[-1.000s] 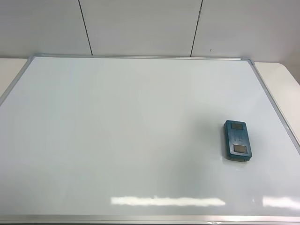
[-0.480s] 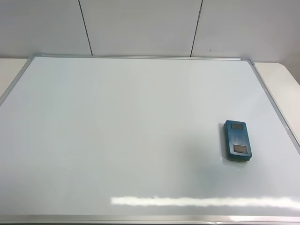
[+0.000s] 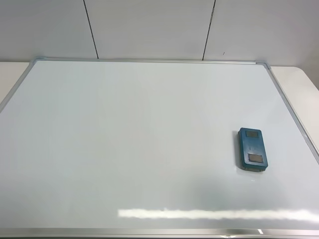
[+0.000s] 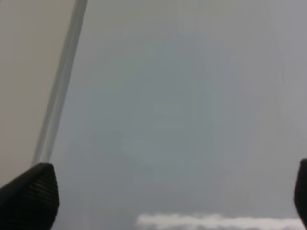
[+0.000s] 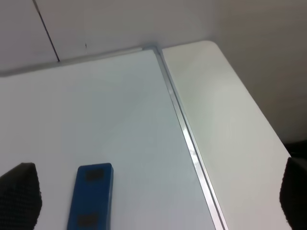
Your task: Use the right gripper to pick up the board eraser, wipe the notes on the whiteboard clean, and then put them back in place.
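Note:
The whiteboard (image 3: 139, 134) lies flat and fills most of the exterior high view. No red notes show anywhere on it. The teal board eraser (image 3: 252, 149) lies on its right part, alone, with two grey patches on top. Neither arm shows in that view. In the right wrist view the right gripper (image 5: 157, 191) is open and empty above the board's right edge. The eraser (image 5: 91, 196) lies between its black fingertips (image 5: 19, 194), nearer that one. In the left wrist view the left gripper (image 4: 165, 191) is open and empty over bare whiteboard (image 4: 168, 96).
The board's silver frame (image 3: 291, 109) runs along the right side, with pale tabletop (image 3: 301, 84) beyond it. A white panelled wall (image 3: 149, 27) stands behind. The frame's left rail (image 4: 60, 91) shows in the left wrist view. A strip of glare (image 3: 199, 214) lies near the front edge.
The eraser has not moved. The glare strip near the board's front right edge, broken by a dark gap one second ago, is now continuous.

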Robot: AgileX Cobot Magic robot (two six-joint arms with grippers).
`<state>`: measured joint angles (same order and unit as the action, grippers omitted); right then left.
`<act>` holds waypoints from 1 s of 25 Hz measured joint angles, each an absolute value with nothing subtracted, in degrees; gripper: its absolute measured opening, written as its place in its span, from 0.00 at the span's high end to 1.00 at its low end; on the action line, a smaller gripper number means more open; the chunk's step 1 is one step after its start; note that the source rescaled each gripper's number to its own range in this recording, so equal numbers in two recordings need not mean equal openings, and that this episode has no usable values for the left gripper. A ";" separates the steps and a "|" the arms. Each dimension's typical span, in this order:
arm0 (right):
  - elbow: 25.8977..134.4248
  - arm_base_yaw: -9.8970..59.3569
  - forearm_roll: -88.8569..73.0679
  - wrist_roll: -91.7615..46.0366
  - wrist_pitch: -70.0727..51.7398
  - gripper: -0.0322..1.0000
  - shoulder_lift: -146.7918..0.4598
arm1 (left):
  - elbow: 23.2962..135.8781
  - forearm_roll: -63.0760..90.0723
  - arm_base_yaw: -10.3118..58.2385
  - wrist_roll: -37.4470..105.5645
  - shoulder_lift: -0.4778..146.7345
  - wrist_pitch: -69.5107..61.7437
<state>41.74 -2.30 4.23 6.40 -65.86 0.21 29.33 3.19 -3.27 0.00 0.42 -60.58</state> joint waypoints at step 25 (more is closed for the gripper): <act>28.05 -2.30 -2.22 1.61 -61.04 0.00 0.16 | 29.33 3.19 -3.27 0.00 0.42 -60.58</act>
